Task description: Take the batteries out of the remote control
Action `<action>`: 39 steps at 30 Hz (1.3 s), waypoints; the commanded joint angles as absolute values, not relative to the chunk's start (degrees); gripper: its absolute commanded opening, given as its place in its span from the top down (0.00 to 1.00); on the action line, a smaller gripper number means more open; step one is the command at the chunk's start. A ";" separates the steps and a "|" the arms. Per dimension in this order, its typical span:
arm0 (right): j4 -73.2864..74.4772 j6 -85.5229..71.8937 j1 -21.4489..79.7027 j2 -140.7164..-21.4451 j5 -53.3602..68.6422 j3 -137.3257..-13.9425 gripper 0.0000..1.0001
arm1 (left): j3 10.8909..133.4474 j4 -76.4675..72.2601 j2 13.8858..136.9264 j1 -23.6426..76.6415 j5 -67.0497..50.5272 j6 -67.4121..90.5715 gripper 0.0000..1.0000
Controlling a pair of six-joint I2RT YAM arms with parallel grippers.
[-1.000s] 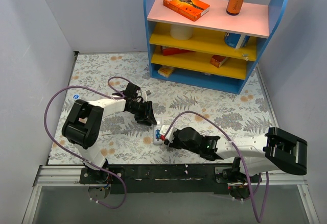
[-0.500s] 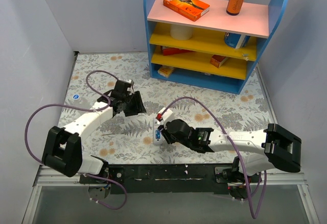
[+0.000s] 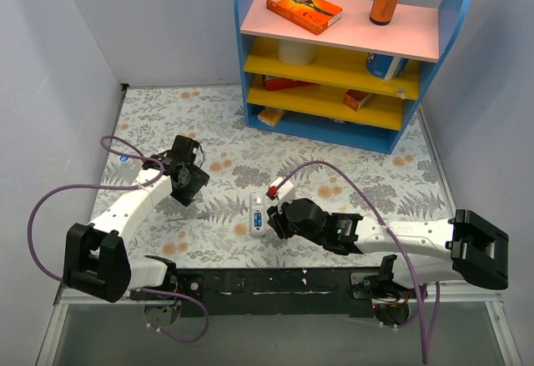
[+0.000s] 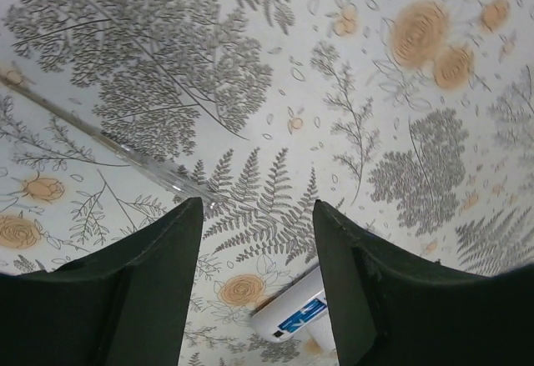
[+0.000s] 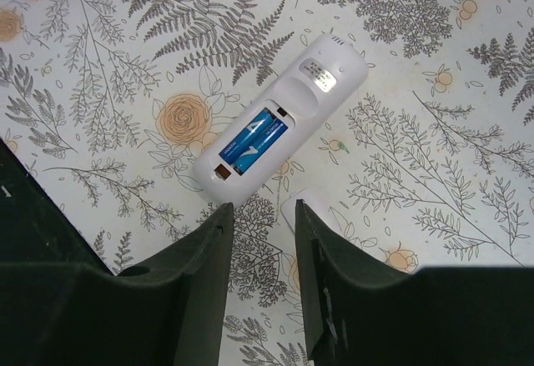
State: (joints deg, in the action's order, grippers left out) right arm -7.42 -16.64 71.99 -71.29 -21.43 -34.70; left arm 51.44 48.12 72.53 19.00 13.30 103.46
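The white remote control [image 5: 288,107] lies back-up on the floral tablecloth [image 5: 434,141], blue batteries [image 5: 253,141] in its uncovered slot, their print too small to read, just beyond the right gripper's [image 5: 261,220] parted, empty fingers, with the left gripper [image 4: 254,216] spread empty nearby.

The remote control [image 5: 310,82] is seen as smooth, glossy white plastic, the batteries [image 5: 254,139] as shiny blue-wrapped, the table cover [image 5: 434,157] as matt and printed.

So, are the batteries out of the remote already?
No, the blue batteries lie inside the open back of the remote.
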 commanded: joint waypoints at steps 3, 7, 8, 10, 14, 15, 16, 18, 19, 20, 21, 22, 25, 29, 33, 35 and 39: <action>-9.93 -17.40 72.07 -66.54 -21.18 -33.23 0.58 | 50.90 53.00 75.05 13.98 12.23 115.48 0.47; -10.11 -17.14 71.98 -65.22 -22.06 -32.08 0.58 | 49.13 52.56 76.64 13.45 11.25 117.42 0.48; -10.19 -17.05 71.98 -64.95 -22.06 -31.91 0.59 | 48.70 52.30 76.81 13.45 11.25 117.94 0.48; -10.28 -16.96 71.90 -64.86 -21.97 -31.47 0.58 | 47.30 52.21 77.34 13.36 10.90 119.52 0.48; -10.37 -17.05 71.98 -65.83 -21.36 -31.64 0.58 | 44.74 51.51 77.70 13.36 10.46 120.93 0.47; -10.37 -17.22 71.90 -66.09 -21.01 -31.81 0.58 | 44.48 51.50 77.70 13.36 10.37 121.11 0.46; -10.37 -17.40 71.98 -66.18 -20.57 -31.90 0.59 | 43.86 51.33 77.78 13.36 10.55 121.20 0.46; -10.55 -17.32 71.98 -66.79 -19.95 -32.43 0.58 | 43.33 51.24 77.70 13.36 10.81 121.81 0.44; -10.55 -17.31 71.98 -66.97 -19.95 -32.61 0.58 | 43.07 51.07 77.78 13.36 10.98 121.90 0.44; -10.63 -17.31 71.98 -67.41 -19.95 -32.69 0.59 | 42.81 50.80 77.96 13.36 10.99 122.08 0.44; -10.63 -17.23 71.98 -67.59 -19.95 -32.96 0.58 | 42.54 50.45 78.13 13.36 10.90 122.08 0.43; -10.72 -17.23 71.98 -67.76 -19.86 -33.05 0.59 | 42.37 49.84 78.31 13.36 10.64 121.82 0.43; -10.99 -17.23 71.98 -68.47 -19.16 -33.40 0.58 | 41.84 48.87 79.54 13.36 9.76 121.90 0.43; -11.07 -17.23 72.07 -68.82 -18.72 -33.84 0.59 | 41.22 47.91 80.95 13.36 9.05 121.73 0.45; -11.86 -16.79 72.07 -68.91 -18.46 -33.84 0.59 | 39.12 47.11 81.74 13.36 6.87 121.90 0.54; -12.22 -16.61 72.07 -69.08 -18.63 -33.84 0.59 | 37.53 46.58 81.04 13.45 5.72 121.90 0.58; -15.20 -14.51 71.98 -69.52 -17.23 -33.22 0.58 | 36.04 47.11 77.79 13.62 4.48 121.73 0.68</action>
